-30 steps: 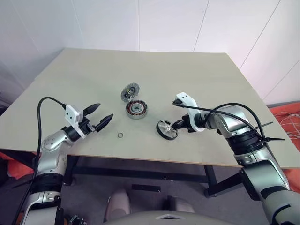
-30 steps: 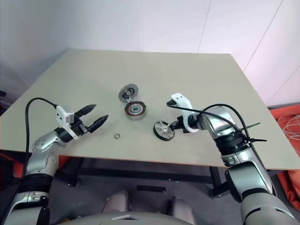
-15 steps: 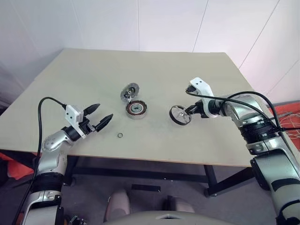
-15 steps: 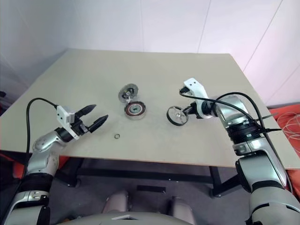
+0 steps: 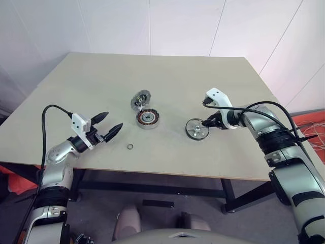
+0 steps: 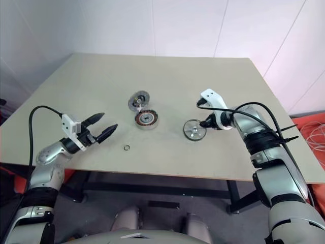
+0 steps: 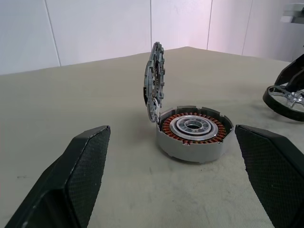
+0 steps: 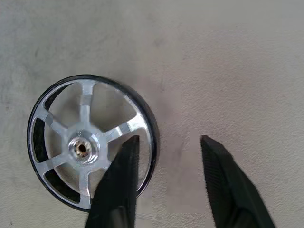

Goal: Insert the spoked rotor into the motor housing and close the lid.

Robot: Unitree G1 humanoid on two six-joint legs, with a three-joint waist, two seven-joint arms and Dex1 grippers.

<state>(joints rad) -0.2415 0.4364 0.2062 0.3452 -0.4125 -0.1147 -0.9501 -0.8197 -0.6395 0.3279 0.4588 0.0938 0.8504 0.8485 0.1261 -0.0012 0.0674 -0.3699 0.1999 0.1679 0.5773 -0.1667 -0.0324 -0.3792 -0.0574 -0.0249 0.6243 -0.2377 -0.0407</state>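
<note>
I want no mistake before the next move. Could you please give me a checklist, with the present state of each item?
1. Spoked rotor lies flat on the table: ok.
2. Right claw open, holding nothing: ok.
3. Rotor in the motor housing: not ok, it lies apart to its right.
4. Housing top open, windings visible: ok.
5. Lid closed: not ok, it stands on edge against the housing.
6. Left claw open, holding nothing: ok.
</note>
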